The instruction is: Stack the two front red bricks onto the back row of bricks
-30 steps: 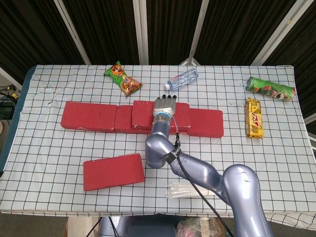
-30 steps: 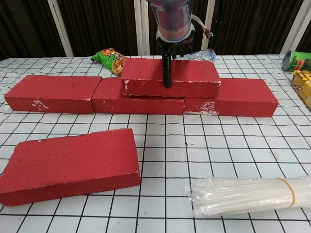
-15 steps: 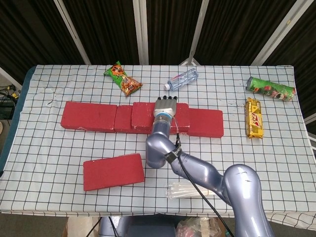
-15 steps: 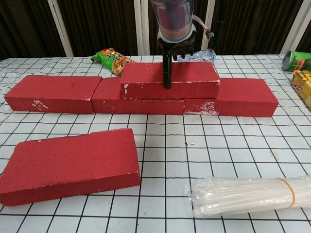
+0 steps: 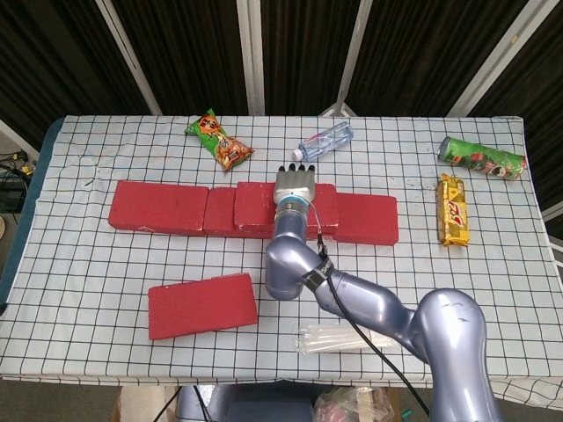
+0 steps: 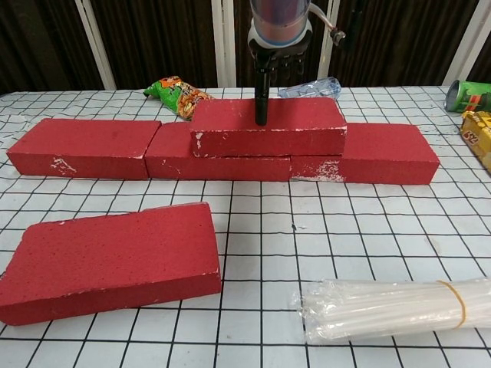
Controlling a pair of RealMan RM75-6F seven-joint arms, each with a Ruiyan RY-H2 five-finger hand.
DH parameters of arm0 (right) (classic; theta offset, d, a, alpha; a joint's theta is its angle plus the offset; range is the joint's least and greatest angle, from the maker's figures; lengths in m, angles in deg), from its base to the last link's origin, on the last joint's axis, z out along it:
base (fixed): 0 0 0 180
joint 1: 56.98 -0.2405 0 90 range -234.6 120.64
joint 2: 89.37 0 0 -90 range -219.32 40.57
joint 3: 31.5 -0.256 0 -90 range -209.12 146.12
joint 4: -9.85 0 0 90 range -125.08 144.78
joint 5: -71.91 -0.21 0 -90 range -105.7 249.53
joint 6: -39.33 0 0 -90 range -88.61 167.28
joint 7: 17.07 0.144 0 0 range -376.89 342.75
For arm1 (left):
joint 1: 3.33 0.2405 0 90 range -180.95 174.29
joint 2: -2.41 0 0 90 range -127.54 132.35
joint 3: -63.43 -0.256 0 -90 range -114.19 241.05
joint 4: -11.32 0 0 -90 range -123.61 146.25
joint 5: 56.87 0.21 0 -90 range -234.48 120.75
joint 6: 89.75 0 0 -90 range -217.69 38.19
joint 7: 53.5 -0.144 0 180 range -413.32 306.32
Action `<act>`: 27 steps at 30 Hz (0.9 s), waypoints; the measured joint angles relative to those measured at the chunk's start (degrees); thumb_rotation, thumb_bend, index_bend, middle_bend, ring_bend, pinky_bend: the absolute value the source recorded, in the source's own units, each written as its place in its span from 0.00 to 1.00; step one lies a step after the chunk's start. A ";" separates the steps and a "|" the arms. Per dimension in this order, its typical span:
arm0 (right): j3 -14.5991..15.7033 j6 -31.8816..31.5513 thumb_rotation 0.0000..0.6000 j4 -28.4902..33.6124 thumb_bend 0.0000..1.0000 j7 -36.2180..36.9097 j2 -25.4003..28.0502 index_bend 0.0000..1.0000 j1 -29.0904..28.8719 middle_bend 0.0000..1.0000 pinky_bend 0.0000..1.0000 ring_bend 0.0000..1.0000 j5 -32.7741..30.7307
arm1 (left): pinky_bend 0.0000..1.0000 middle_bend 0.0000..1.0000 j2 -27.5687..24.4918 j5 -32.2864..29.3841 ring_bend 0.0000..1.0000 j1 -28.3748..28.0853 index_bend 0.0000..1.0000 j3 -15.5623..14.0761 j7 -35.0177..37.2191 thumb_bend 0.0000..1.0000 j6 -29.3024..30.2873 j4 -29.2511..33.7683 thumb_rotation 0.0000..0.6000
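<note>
Dark-curtained backdrop behind a bench under checked cloth. Right robot hand positioned over the stacked brick, fingers pointing away toward the far edge, one dark finger hanging down onto the brick's top face in the chest view; whether gripping or merely touching cannot be told. Left robot hand out of sight in both views. Stacked brick seated on the back row, straddling the middle and right bricks, long axis left to right, parallel with the row. Remaining front brick lying flat near the front left, well apart from the row, long axis roughly left to right, slightly skewed. Bundle of clear straws at front right. Snack packet and water bottle behind the row.
</note>
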 measured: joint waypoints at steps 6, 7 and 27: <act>0.43 -2.00 1.00 15.37 0.13 3.34 7.71 0.00 7.55 0.00 0.00 0.00 1.87 | 0.00 0.00 0.42 2.41 0.00 -0.24 0.00 -0.46 1.83 0.00 -0.15 -0.74 1.00; 0.63 -2.07 1.00 18.36 0.13 4.27 9.26 0.00 9.30 0.00 0.00 0.00 2.56 | 0.00 0.00 0.54 2.95 0.00 -0.33 0.00 -0.68 2.08 0.00 -0.31 -0.87 1.00; 12.79 7.47 1.00 54.98 0.13 51.30 40.38 0.00 60.39 0.00 0.00 0.00 57.00 | 0.00 0.00 0.47 15.40 0.00 -2.75 0.00 -4.55 15.42 0.00 -4.26 -1.22 1.00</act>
